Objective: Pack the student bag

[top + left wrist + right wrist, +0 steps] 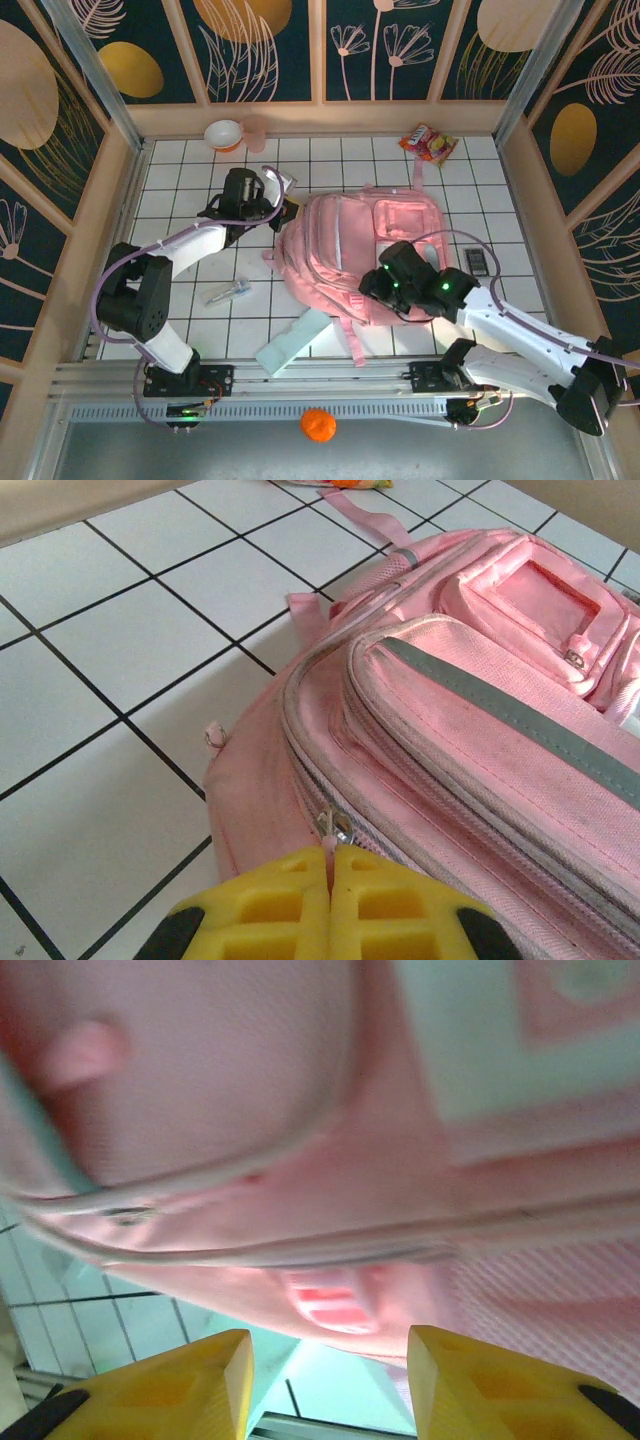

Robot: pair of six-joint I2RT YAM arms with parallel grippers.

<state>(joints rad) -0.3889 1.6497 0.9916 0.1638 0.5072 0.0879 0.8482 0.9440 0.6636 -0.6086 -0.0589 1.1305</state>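
Left end effector (330, 865), seemingly pinching student bag (470, 740)

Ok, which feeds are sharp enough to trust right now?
Left wrist: crisp, the zipper pull pinched in the left gripper reads clearly. Right wrist: the student bag is too close, badly out of focus beyond the right gripper. Top external: sharp, evenly lit, soft shadows.

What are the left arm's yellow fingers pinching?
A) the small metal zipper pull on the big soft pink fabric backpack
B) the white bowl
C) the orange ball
A: the left gripper is shut on the zipper pull at the pink backpack's edge.
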